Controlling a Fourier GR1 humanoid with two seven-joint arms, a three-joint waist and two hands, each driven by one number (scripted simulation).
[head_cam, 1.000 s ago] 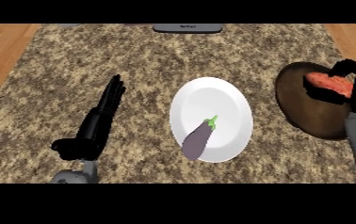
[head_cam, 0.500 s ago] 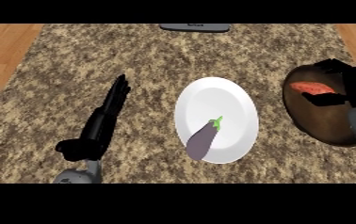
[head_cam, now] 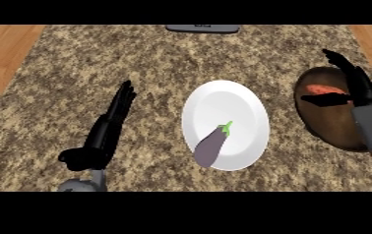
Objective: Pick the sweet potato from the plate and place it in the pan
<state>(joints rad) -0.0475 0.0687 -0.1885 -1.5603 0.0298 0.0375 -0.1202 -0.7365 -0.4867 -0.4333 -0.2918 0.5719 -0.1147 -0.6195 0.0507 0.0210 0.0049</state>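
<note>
Head view. We record a speckled brown-and-beige granite counter (head_cam: pixel 167 66) filling the frame, with strips of orange-brown wooden surface (head_cam: pixel 15 46) at its far left and far right edges.

Near the middle stands a round white plate (head_cam: pixel 232 105). On its near part lies a purple aubergine with a green stalk (head_cam: pixel 212 147), tilted, stalk end towards the plate's centre and blunt end overlapping the near rim.

At the right edge sits a dark brown round pan (head_cam: pixel 327 125), partly cut off by the frame. The orange-red sweet potato (head_cam: pixel 320 89) lies inside the pan, in its far part, well apart from the plate.

The black right hand (head_cam: pixel 350 83) is over the pan, its grey forearm coming up along the right edge. Its fingers are straight and point away from the robot; its thumb reaches left, just beside the sweet potato. We see nothing held in it.

The black left hand (head_cam: pixel 108 130) rests over the counter left of the plate, fingers straight and together, pointing away, thumb out to the left. It holds nothing and is apart from the plate.

At the far edge of the counter we note a flat dark grey object (head_cam: pixel 202 28); we cannot tell what it is.
</note>
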